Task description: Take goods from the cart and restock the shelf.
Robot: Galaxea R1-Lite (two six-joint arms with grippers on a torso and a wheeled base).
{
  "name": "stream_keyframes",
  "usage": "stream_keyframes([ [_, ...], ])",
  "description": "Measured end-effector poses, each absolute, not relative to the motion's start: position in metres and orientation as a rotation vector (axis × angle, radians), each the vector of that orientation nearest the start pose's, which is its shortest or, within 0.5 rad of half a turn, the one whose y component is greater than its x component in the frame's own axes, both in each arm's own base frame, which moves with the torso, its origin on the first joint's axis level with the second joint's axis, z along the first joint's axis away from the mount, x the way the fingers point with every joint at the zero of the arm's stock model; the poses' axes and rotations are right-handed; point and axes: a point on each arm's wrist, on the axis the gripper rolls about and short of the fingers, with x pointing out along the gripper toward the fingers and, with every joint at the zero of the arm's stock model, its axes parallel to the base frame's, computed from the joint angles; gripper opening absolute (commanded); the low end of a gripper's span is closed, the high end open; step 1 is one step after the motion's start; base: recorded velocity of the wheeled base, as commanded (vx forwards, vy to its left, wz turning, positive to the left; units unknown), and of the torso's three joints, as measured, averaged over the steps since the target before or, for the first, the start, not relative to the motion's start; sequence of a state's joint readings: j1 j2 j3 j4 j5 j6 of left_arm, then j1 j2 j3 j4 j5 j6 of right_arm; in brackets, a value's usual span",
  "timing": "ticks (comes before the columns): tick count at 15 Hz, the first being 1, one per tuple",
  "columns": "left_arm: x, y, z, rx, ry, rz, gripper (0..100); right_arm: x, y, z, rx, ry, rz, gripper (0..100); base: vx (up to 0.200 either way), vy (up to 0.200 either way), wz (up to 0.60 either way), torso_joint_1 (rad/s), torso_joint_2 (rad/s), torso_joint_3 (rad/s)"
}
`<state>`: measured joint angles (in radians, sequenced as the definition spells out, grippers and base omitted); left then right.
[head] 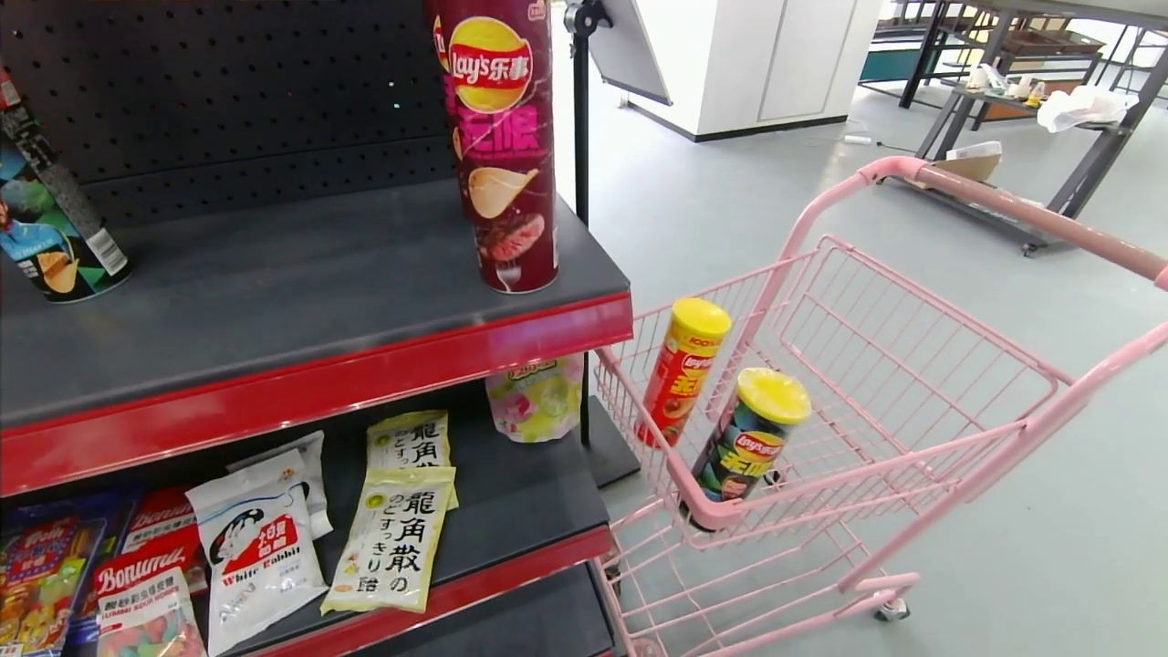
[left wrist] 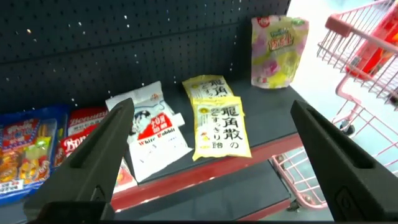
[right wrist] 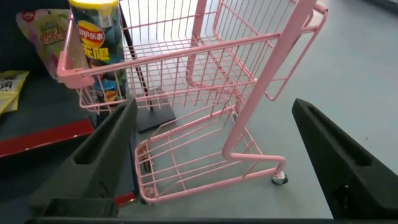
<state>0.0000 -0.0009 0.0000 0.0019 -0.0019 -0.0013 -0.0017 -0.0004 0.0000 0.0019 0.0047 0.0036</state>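
Jaws on both arms gaped wide, holding nothing: left gripper facing the shelf, right gripper facing the pink cart. One maroon can stood stocked at the shelf's right end. A red can and a dark can sat in the cart, apparently left to move.

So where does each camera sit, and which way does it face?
Head: on the head, facing forward and down at shelf and pink cart.
Left wrist: on the left arm, facing the lower shelf's snack bags between open left jaws.
Right wrist: on the right arm, facing the pink cart between open right jaws.
Shared: head and right wrist both show the dark can.
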Motion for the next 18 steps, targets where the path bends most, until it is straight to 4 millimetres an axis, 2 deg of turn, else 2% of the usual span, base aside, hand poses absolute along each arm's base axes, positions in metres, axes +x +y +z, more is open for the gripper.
stream_keyframes([
  [6,-0.023,0.000,0.075,-0.001,0.000,-0.002,100,-0.023,0.000,0.078,0.009,0.002,0.015,100,0.000,0.000,0.00,-0.021,0.07,0.052],
  [7,-0.023,0.000,0.076,-0.001,0.000,-0.002,100,-0.025,0.000,0.087,0.029,-0.016,0.022,100,0.000,0.000,0.00,0.000,0.00,0.000],
  [10,-0.023,0.000,0.076,-0.001,0.000,-0.003,100,-0.022,0.000,0.147,0.094,-0.048,0.090,100,0.000,0.000,0.00,0.000,0.00,0.000],
  [12,-0.023,0.000,0.076,-0.001,0.000,-0.003,100,0.006,0.003,0.185,0.113,0.018,0.167,100,0.000,0.000,0.00,0.000,0.00,0.000],
  [14,-0.023,0.000,0.076,-0.001,0.000,-0.003,100,0.054,0.009,0.208,0.133,0.075,0.240,100,0.000,0.000,0.00,0.000,0.00,0.000],
  [16,-0.023,0.000,0.075,-0.001,0.000,-0.003,100,0.108,0.020,0.205,0.148,0.136,0.305,100,0.000,0.000,0.00,0.000,0.00,0.000],
  [18,-0.023,0.000,0.075,-0.001,0.000,-0.003,100,0.151,0.031,0.188,0.156,0.194,0.359,100,0.000,0.000,0.00,0.000,0.00,0.000],
])
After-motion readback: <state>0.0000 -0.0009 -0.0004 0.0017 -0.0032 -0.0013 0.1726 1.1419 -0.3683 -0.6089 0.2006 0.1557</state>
